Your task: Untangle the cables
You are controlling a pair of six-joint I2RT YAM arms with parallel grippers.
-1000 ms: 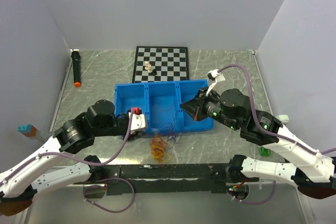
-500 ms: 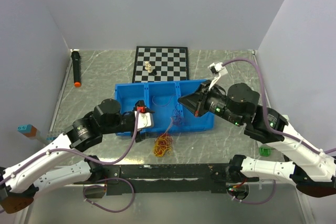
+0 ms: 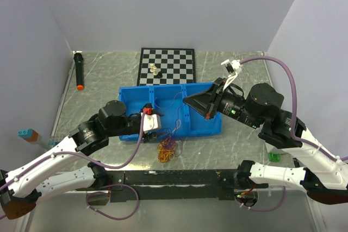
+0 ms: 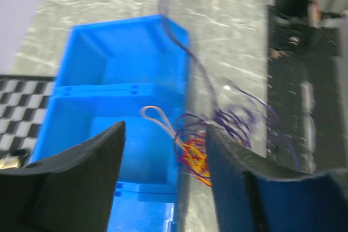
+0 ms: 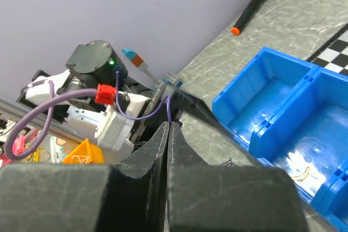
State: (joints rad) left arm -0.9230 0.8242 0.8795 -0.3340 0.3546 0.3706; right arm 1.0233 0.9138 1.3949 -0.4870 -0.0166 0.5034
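A tangle of orange, red and purple cables (image 3: 167, 148) lies on the table just in front of the blue bin (image 3: 130, 95). My right gripper (image 3: 186, 100) is shut on a thin purple cable (image 3: 177, 118) and holds it up from the tangle over the bin's front wall. In the right wrist view the shut jaws pinch that purple cable (image 5: 169, 113). My left gripper (image 3: 159, 129) is open and hovers well above the table beside the tangle. In the left wrist view the tangle (image 4: 197, 156) shows between my open fingers (image 4: 103, 156), and the purple cable (image 4: 187, 52) runs up across the bin.
The blue bin (image 4: 125, 42) has three compartments; a pale looped cable (image 4: 159, 119) lies in it. A checkerboard (image 3: 174, 63) with chess pieces is behind it. A black microphone (image 3: 79, 70) lies far left. A green item (image 3: 274, 156) sits at the right.
My right gripper has risen and moved back, drawing the purple cable up out of the tangle. My left gripper has moved right toward the tangle, which shifted slightly toward the bin.
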